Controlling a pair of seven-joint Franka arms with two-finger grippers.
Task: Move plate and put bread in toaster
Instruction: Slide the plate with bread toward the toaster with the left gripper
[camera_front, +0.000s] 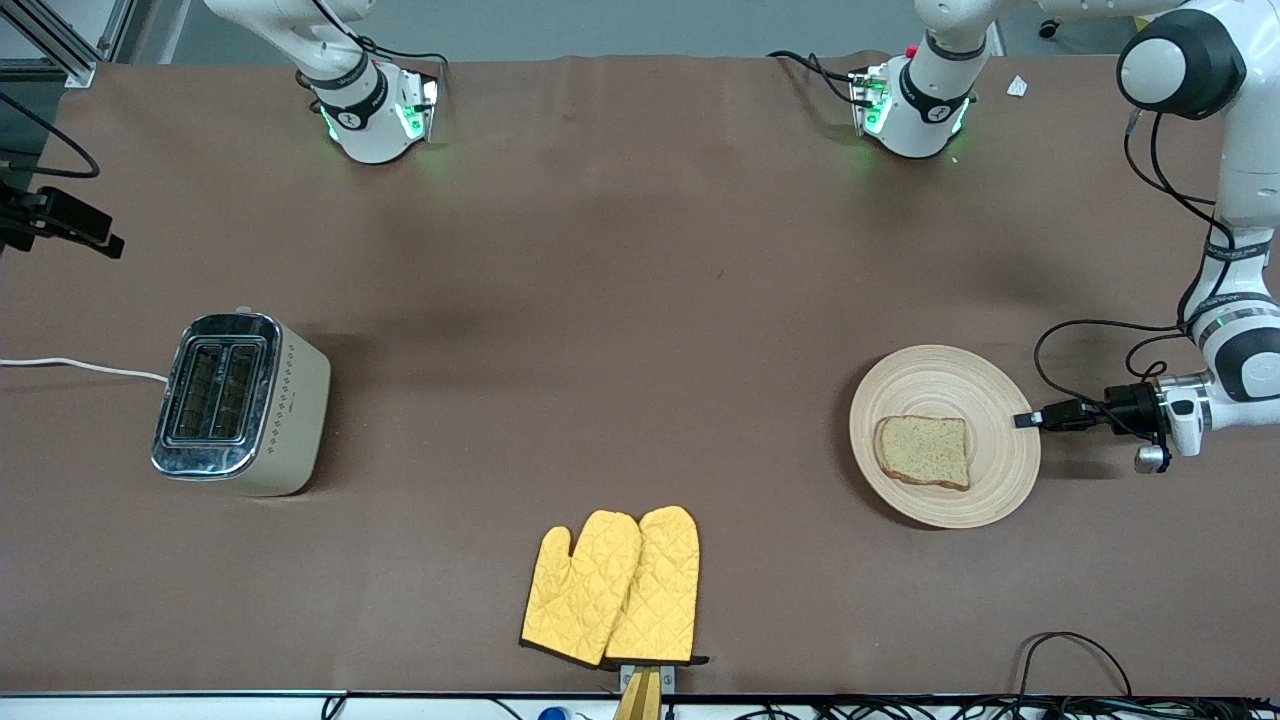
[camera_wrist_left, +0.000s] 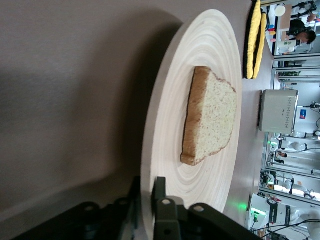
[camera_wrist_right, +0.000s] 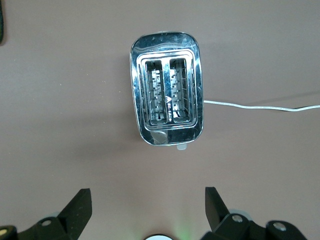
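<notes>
Left gripper (camera_front: 1022, 419) pinches the beige ringed plate (camera_front: 990, 390) by its rim; brown bread (camera_front: 924, 450) lies on it. Right gripper (camera_wrist_right: 147, 207), spread wide, appears at the left edge of the front view, above the toaster (camera_wrist_right: 167, 95)

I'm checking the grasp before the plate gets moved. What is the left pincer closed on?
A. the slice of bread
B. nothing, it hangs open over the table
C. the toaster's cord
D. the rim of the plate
D: the left pincer is shut on the edge of the plate, one finger above and one below the rim, while the bread lies untouched on it.
</notes>
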